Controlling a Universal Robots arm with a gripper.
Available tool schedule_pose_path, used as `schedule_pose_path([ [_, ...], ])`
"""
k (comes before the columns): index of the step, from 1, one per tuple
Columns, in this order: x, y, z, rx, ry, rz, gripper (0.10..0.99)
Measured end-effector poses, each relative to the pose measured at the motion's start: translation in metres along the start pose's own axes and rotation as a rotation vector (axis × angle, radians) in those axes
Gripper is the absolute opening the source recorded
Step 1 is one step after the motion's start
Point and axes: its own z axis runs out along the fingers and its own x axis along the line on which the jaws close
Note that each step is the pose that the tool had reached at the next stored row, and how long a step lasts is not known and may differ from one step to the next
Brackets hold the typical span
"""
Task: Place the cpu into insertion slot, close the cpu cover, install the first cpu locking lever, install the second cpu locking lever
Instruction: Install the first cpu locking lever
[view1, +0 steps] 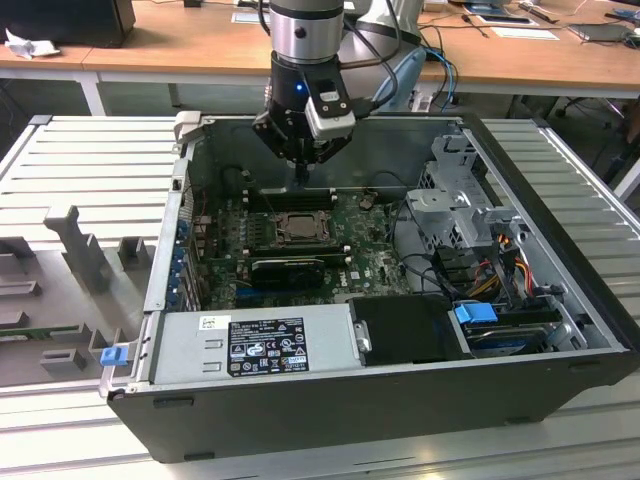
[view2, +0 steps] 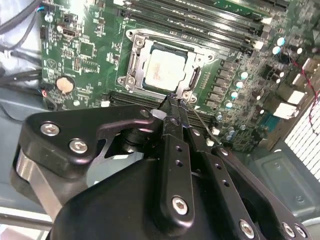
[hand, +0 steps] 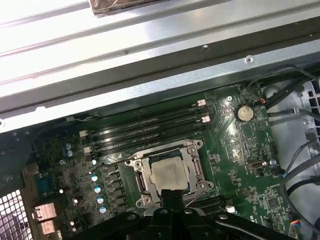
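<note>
The ribbed grey surface (view1: 90, 160) carries the open computer case (view1: 350, 410), and my arm reaches down into it. My tool (view1: 301, 180) hangs over the green circuit board (hand: 235, 165) on the case floor. In both wrist views my tool (view2: 172, 100) (hand: 170, 194) has its fingers together, the narrow tips coming to a point well above the insertion slot (view2: 129, 80). Beyond the slot, on the side away from my tool, run the long black memory slots (hand: 150, 130). The cpu cover (hand: 192, 165) lies flat down over the slot, its frame ringing the chip. The cpu (view2: 165, 70) sits seated inside, its pale top showing through the cover's window, well below my tips, not touching them. A thin wire lever (view2: 202, 122) runs out slantwise below my tips; the tips do not touch it.
</note>
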Motion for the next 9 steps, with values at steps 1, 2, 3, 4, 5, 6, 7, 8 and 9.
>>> schedule_pose_path([
  [1,0.0000,0.0000,0.0000,0.000,0.0002,-0.016,0.106],
  [2,0.0000,0.0000,0.0000,0.000,0.0004,-0.027,0.106],
  [3,0.0000,0.0000,0.0000,-0.001,0.0007,-0.049,0.106],
  [4,0.0000,0.0000,0.0000,-0.001,0.0011,-0.075,0.106],
  [5,0.0000,0.0000,0.0000,-0.002,0.0014,-0.095,0.106],
  [6,0.0000,0.0000,0.0000,-0.002,0.0018,-0.118,0.106],
  [7,0.0000,0.0000,0.0000,-0.003,0.0024,-0.161,0.106],
  [8,0.0000,0.0000,0.0000,-0.003,0.0029,-0.192,0.106],
  [9,0.0000,0.0000,0.0000,-0.004,0.0037,-0.238,0.106],
])
